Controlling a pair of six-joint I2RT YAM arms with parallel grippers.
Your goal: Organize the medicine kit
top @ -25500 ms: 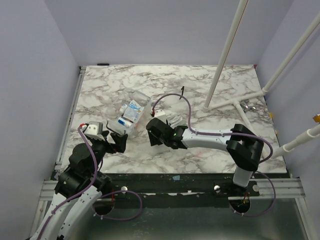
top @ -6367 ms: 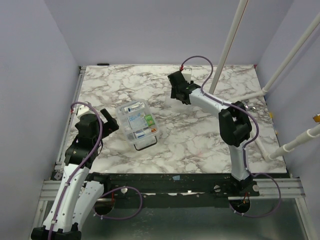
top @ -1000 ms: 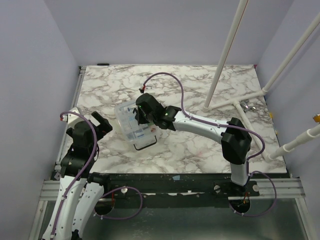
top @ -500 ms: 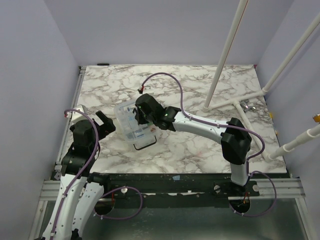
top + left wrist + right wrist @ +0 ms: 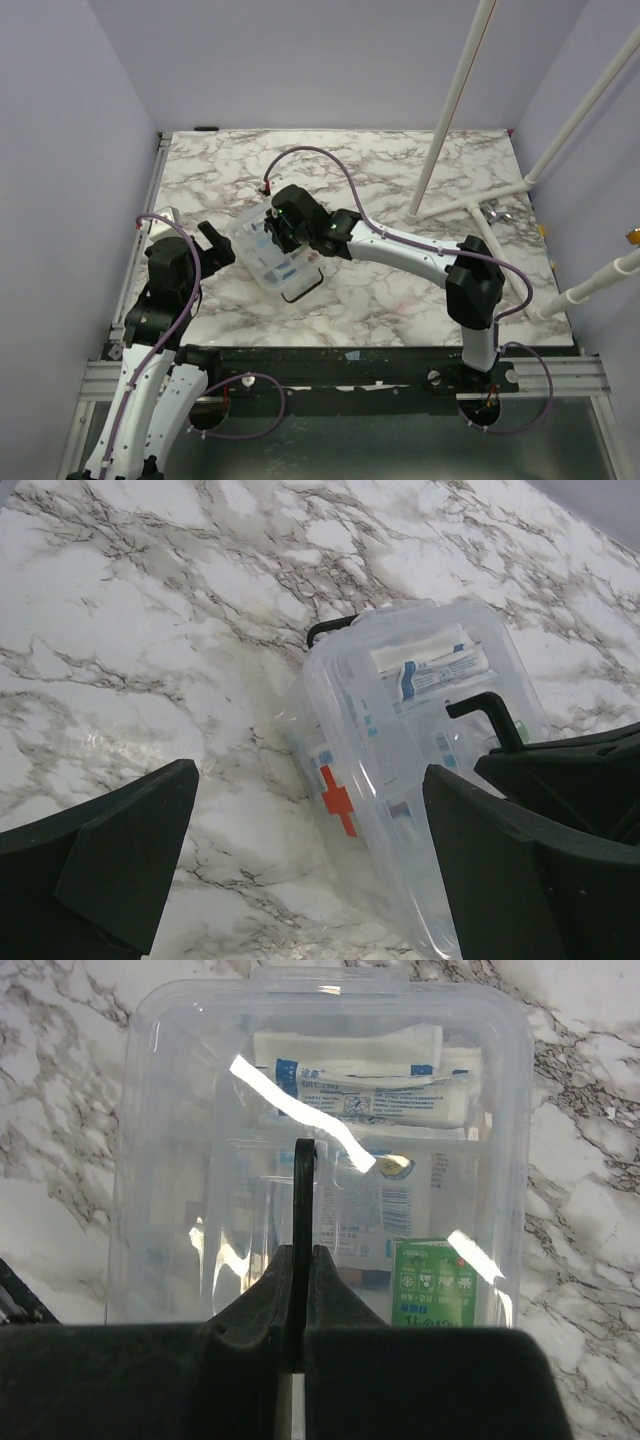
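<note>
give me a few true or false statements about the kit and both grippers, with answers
1. The right gripper is shut on the medicine kit's black handle. True.
2. The left gripper grips the kit. False: it is open and beside the kit, not touching it.
3. The kit is empty. False: packets show through its clear plastic.
4. A red cross shows on the kit. True.

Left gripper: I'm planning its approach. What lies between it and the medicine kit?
Only bare marble table between left gripper and medicine kit, shown in left wrist view.
</note>
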